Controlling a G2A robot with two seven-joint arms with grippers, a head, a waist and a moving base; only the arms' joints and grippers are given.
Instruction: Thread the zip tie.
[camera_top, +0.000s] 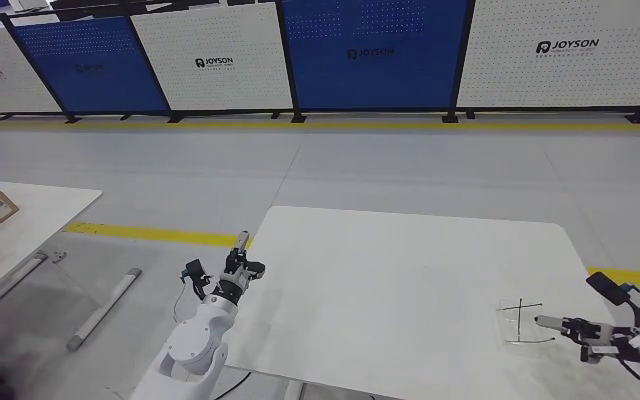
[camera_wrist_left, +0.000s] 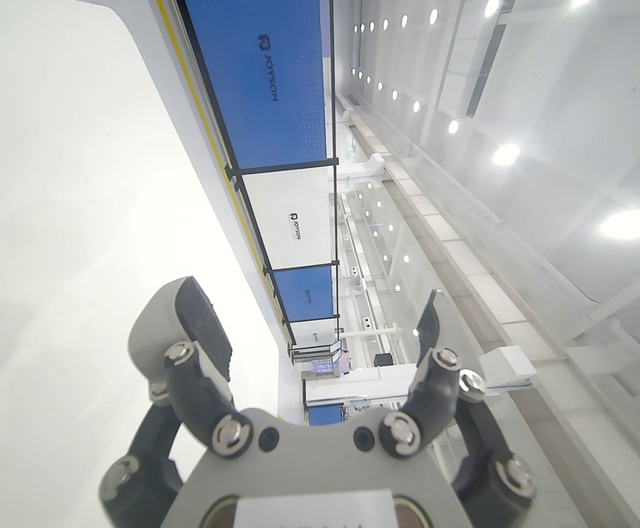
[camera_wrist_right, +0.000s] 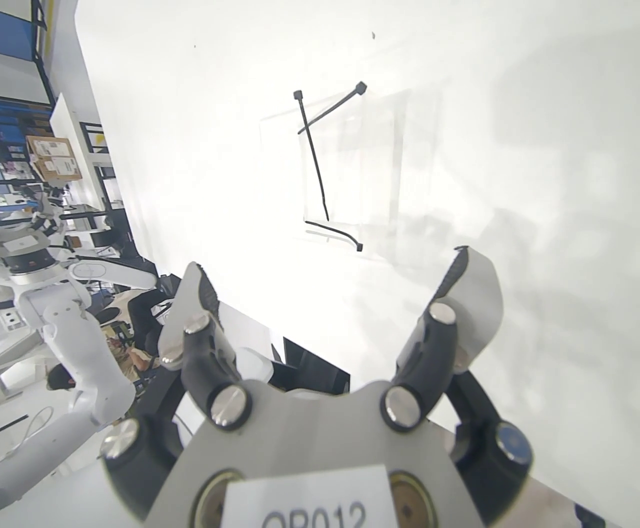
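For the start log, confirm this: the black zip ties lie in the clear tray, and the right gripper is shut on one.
Not shut: the right gripper is open and empty, as the right wrist view shows. The black zip ties do lie in the clear tray.

My white table (camera_top: 400, 290) as landmark. Past its far side: yellow floor line (camera_top: 150, 233), then upright row of blue and white pegboard panels (camera_top: 370, 55). Left of it, well apart: second white table (camera_top: 40, 215). Between the two, on floor: grey tube (camera_top: 103, 308). Cardboard boxes (camera_wrist_right: 62, 167) off one side of my table, well apart. Ceiling lights (camera_wrist_left: 505, 154) overhead
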